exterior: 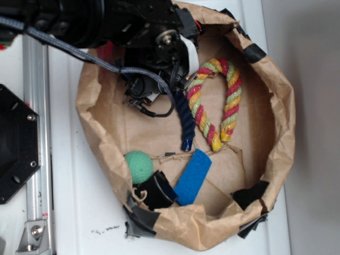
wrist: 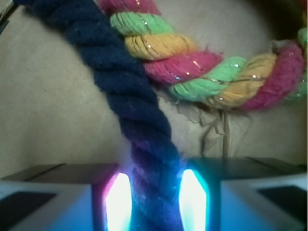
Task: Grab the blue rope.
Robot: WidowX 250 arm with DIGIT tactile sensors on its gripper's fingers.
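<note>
"What is the gripper (wrist: 155,202) doing?"

"Its glowing pads (wrist: 118,202) squeeze the blue rope (wrist: 130,101) between them. The rope lies in the paper bag (exterior: 276,127), right beside the striped rope (wrist: 211,72)."

"Is the job done?"

"Nearly. It looks caught, not lifted. From outside, the arm hides the fingers and the rope's top."

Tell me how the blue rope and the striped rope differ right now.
The blue rope is one dark navy colour; the striped rope twists red, yellow and green. The blue rope lies fairly straight, while the striped rope bends into an arch. In the wrist view the blue rope runs between the fingers of the gripper, which close against its sides; the striped rope lies free beside it. Both are thick twisted cords lying in the paper bag.
</note>
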